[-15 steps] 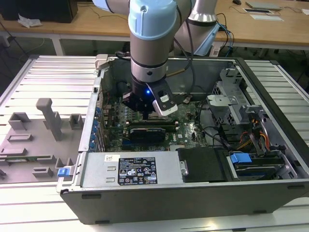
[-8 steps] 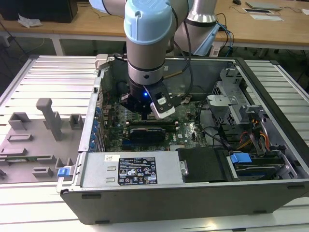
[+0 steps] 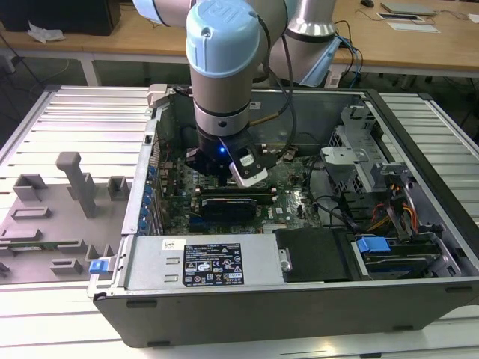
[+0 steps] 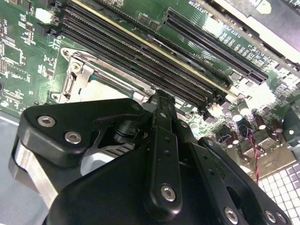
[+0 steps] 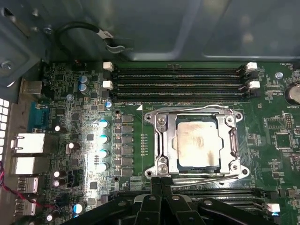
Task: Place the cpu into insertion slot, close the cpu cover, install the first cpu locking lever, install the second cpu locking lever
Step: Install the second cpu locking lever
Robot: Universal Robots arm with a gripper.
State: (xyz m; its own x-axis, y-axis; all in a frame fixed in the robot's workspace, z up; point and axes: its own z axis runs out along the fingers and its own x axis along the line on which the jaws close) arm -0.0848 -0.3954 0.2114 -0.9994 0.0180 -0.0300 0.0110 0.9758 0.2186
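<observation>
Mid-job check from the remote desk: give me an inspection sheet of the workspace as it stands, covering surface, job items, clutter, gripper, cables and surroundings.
Surface: green motherboard inside an open computer case, which lies on a slatted metal table.
Job's things: cpu sits in its socket; cpu cover lies closed around it, the chip showing through its window. Locking levers: lying down along the socket's edges.
Clutter: grey fixture blocks on the table, at the exterior view's left.
Gripper: gripper is low over the board beside the socket's edge, fingers together, holding nothing visible.
Cables: black cable looped near the case wall; red and black wires by the board's edge.
Surroundings: wooden desks behind.
</observation>
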